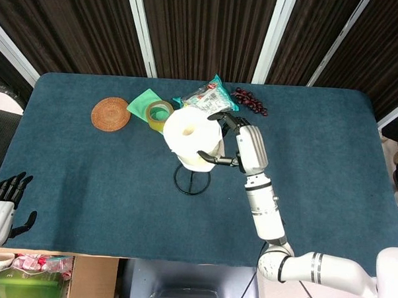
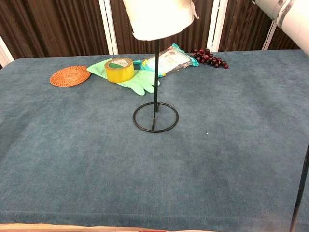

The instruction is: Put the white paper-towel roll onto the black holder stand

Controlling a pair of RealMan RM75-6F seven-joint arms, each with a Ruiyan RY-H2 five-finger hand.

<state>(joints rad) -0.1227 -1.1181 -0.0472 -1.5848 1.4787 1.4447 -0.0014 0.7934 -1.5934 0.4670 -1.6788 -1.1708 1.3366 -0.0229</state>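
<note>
Roll: You have the white paper-towel roll [image 1: 190, 137] up in the air, right over the black holder stand [image 2: 155, 116]. In the chest view the stand's thin pole goes up into the bottom of the roll, so the roll looks threaded on but high above the ring base.
Right hand: Your right hand [image 1: 233, 142] holds the roll from its side, with fingers curled around the soft paper.
Left hand: Your left hand [image 1: 5, 196] is far from the stand, over the bench's front left corner, with fingers spread and nothing in it.
How the roll feels: It is likely light and squashy. Squeeze too hard and it may dent. The paper should not be slippery. Holding it around the side, as you do now, looks best, because that keeps the hole in the middle free for the pole.
The stand: It looks thin and light. I think a sideways push from the roll could tip it, so go straight down.
Behind the stand: A yellow tape roll [image 2: 119, 70], a green glove [image 2: 140, 82], a snack bag [image 2: 168, 60], grapes [image 2: 209, 57] and a round woven mat [image 2: 70, 75] lie well apart from the ring base.
In the way: Nothing lies on the bench [image 2: 231, 159] just beside the base.
</note>
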